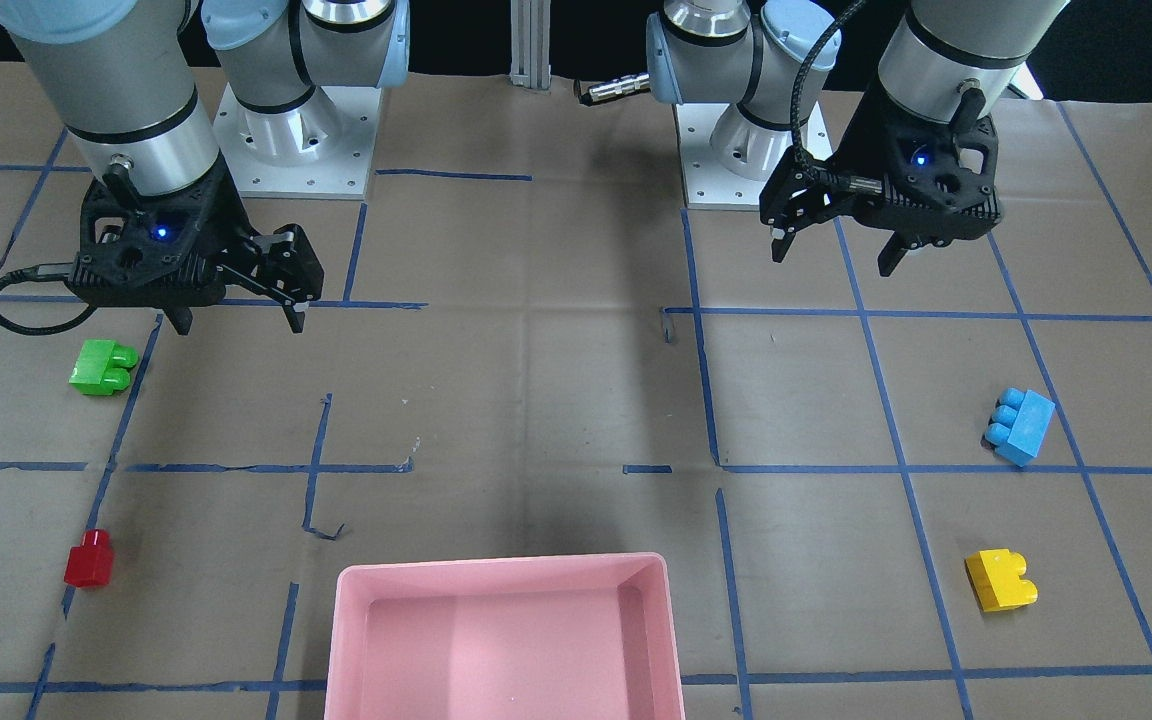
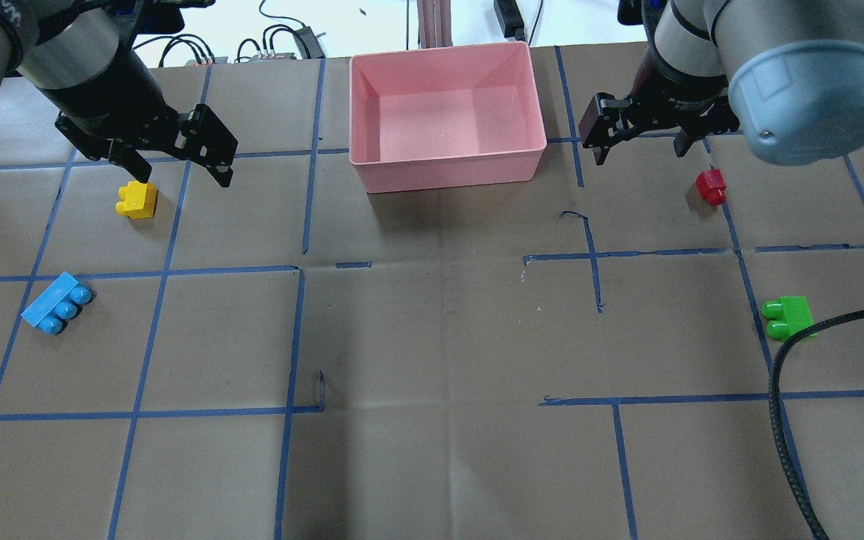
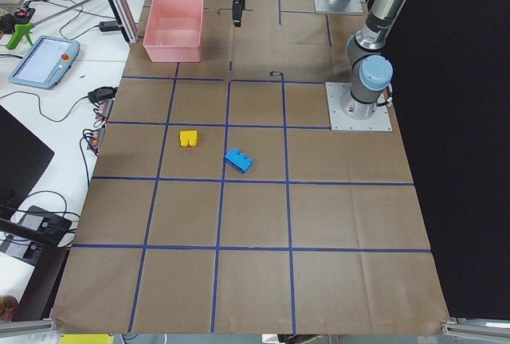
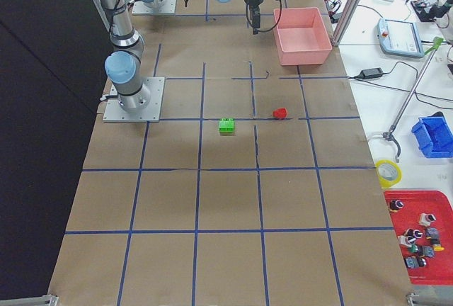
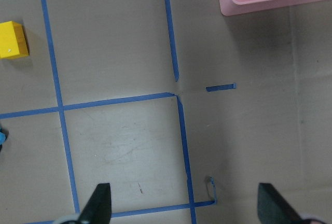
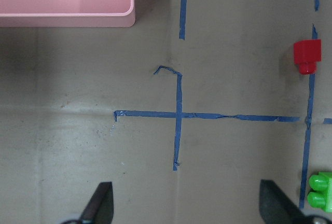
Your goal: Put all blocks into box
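The pink box point(image 2: 447, 169) stands empty at the table's far middle edge, the near edge in the front view point(image 1: 506, 575). My left gripper point(image 2: 184, 178) is open and empty above the table, just right of the yellow block point(image 2: 136, 200). The light blue block point(image 2: 57, 302) lies nearer me on the left. My right gripper point(image 2: 639, 154) is open and empty, between the box and the red block point(image 2: 711, 186). The green block point(image 2: 788, 317) lies at the near right. The left wrist view shows the yellow block point(image 5: 13, 40) and the box corner point(image 5: 270, 3). The right wrist view shows the red block point(image 6: 306, 55) and the green block point(image 6: 320, 190).
Brown paper with a blue tape grid covers the table. A black cable point(image 2: 784, 420) hangs over the near right, next to the green block. The two arm base plates point(image 1: 296, 140) point(image 1: 751, 150) sit at the robot's side. Desks with gear point(image 3: 48, 57) lie beyond the box.
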Motion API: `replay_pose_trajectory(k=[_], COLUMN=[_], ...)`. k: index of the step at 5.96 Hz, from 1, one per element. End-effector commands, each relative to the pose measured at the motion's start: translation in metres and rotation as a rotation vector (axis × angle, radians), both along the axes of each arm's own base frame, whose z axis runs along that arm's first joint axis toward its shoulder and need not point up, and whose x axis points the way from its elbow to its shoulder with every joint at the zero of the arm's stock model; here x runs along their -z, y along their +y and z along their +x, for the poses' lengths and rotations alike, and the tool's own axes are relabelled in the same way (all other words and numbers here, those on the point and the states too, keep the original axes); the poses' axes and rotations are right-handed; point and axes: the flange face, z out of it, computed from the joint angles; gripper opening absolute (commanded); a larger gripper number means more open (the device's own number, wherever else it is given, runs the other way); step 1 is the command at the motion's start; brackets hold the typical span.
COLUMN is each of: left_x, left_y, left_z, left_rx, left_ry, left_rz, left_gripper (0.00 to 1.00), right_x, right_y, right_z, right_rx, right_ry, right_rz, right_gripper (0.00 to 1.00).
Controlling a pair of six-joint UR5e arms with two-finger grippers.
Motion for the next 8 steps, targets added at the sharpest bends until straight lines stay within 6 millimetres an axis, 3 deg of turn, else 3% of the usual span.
replay_pose_trajectory(k=[1,7,8], left_x=[0.001,-0.004,-0.008], left_y=[0.000,0.002,-0.002], left_z=[0.000,0.004,0.037], left_rx=[0.000,-0.008,-0.021], left_ry=[0.000,0.001,-0.002], left_rz=[0.005,-0.004,-0.015], left_gripper=[0.99,0.99,0.99], right_x=[0.000,0.003,0.003], right_y=[0.000,-0.001,-0.003], right_z=[0.000,-0.001,-0.008], right_rx=[0.000,-0.013,-0.017], right_ry=[0.000,0.003,0.003], right_rz=[0.001,0.006,0.008], right_gripper=[1.00,1.00,1.00])
